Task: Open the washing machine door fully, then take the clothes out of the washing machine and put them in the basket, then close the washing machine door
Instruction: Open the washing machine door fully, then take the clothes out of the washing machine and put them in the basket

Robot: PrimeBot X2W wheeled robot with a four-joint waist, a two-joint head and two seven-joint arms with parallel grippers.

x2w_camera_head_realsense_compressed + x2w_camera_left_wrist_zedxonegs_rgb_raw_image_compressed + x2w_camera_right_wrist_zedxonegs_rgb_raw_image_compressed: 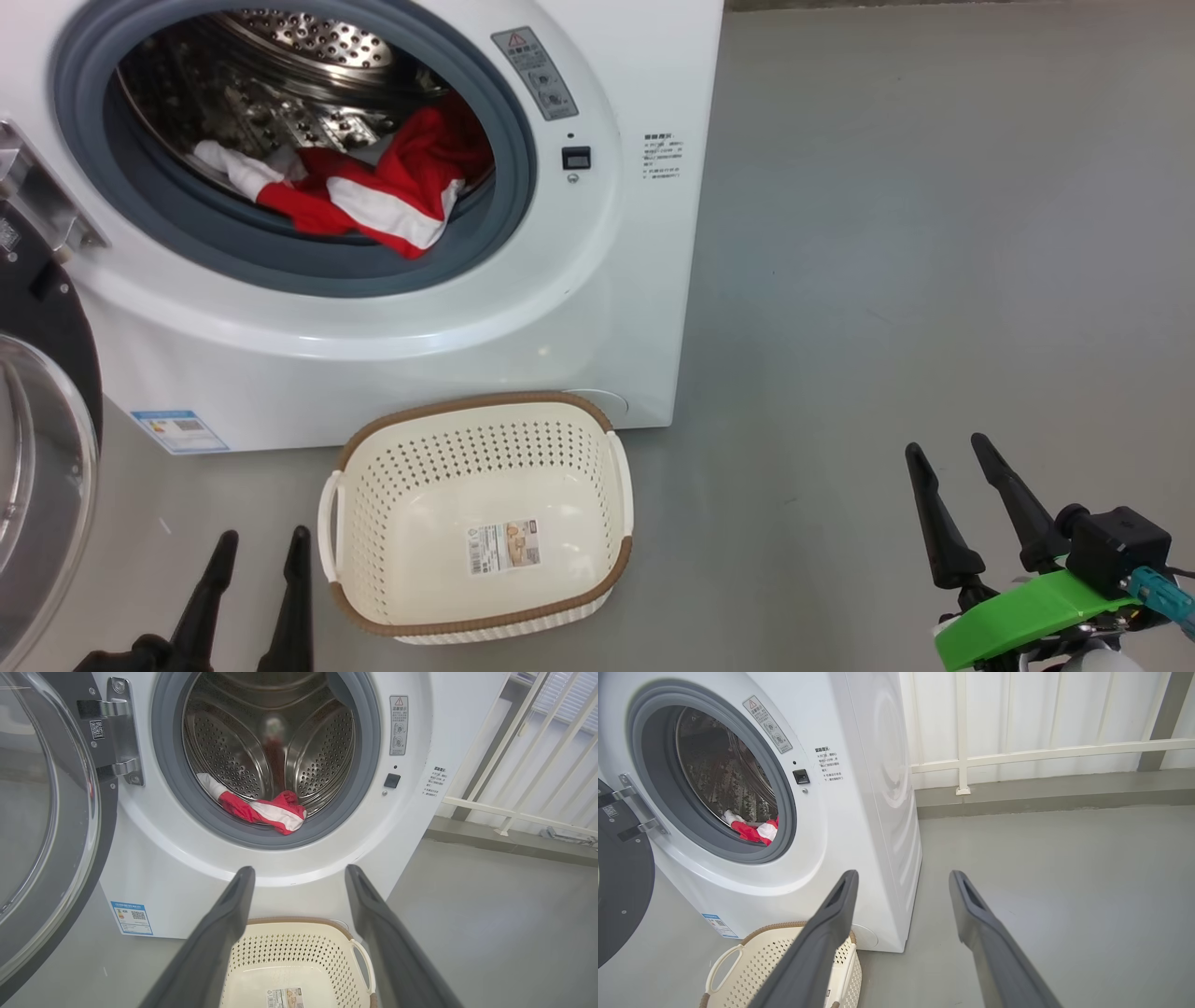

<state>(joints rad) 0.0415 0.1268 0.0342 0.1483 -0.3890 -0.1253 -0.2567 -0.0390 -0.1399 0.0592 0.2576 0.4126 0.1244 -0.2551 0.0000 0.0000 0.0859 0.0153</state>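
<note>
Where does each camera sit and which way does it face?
Head view: on the head, looking down at the washing machine and basket; left fingers and right fingers low.
Left wrist view: behind the left fingers, facing straight into the drum at the clothes.
Right wrist view: behind the right fingers, facing the machine's corner and a white railing.
All share the clothes and basket.

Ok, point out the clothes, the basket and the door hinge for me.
clothes [401, 187], head view, on the red fold in the middle of the heap.
basket [467, 403], head view, on the brown rim at its far side.
hinge [124, 737], left wrist view, on its metal plate.
</note>
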